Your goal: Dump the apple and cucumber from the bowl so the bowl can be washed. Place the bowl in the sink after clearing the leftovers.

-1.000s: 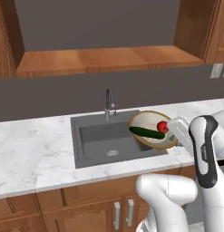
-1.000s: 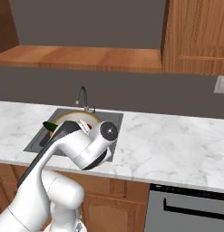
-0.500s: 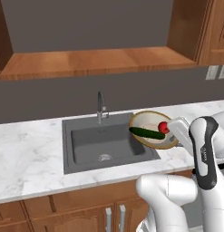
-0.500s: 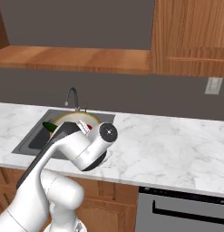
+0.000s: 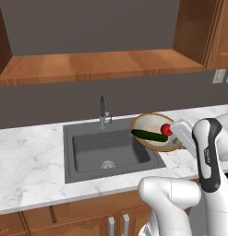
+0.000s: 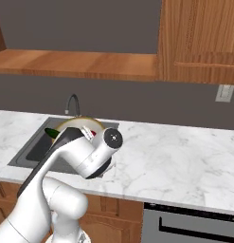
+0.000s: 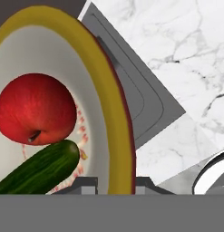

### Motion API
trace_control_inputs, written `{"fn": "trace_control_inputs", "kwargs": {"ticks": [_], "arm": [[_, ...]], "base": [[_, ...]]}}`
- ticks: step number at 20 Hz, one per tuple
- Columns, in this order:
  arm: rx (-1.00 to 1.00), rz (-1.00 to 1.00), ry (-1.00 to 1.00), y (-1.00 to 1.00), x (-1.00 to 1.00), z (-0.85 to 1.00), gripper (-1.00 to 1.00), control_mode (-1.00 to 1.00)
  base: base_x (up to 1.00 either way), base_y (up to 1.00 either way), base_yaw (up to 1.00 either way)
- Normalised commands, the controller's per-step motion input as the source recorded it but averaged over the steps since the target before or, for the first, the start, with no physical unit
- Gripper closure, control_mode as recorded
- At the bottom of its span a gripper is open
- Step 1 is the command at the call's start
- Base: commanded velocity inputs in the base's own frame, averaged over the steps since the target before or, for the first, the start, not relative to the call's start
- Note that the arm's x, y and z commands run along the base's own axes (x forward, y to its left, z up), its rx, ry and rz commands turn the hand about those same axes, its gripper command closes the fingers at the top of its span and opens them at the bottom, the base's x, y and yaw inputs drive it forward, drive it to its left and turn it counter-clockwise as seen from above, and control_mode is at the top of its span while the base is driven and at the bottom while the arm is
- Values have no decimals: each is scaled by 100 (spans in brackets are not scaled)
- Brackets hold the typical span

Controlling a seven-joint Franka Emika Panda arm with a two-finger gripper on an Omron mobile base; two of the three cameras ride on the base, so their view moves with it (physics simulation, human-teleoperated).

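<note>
1. While the arm is reaching forward over the marble desk [image 5: 32, 161], the end effector [image 7: 114, 186] is gripping the bowl [image 5: 154, 125] by its rim, one finger showing on each side of the rim in the hand view, closed onto it.
2. The bowl is hanging in the air, tilted, above the right edge of the sink [image 5: 108, 150] and the desk just beside it.
3. The apple [image 5: 166, 130] is sitting inside the bowl, on its cream interior, near the end effector side.
4. The cucumber [image 5: 149, 135] is lying across the bowl, one end touching the apple and the other end sticking out over the rim toward the sink.
5. In the hand view the apple [image 7: 35, 108] is resting just above the cucumber [image 7: 38, 170], both against the bowl [image 7: 111, 104] wall.
6. The faucet [image 5: 104, 110] is standing behind the sink, left of the bowl.
7. In the right base view the arm is covering most of the bowl [image 6: 80, 122], with the sink [image 6: 35, 147] to its left.
</note>
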Motion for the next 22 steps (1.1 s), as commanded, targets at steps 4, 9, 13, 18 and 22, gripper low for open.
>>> {"fn": "trace_control_inputs", "kwargs": {"ticks": [4,9,13,18,22], "arm": [[-1,0,0,-1,22,-1,100,-100],[-4,0,5,0,41,-13,100,-100],[-4,0,17,2,54,-23,100,-100],[-1,0,16,1,36,-24,100,-100],[0,6,14,-24,17,-19,100,-100]], "base": [[9,-1,0],[0,0,0],[0,0,0],[0,0,0],[0,0,0]]}}
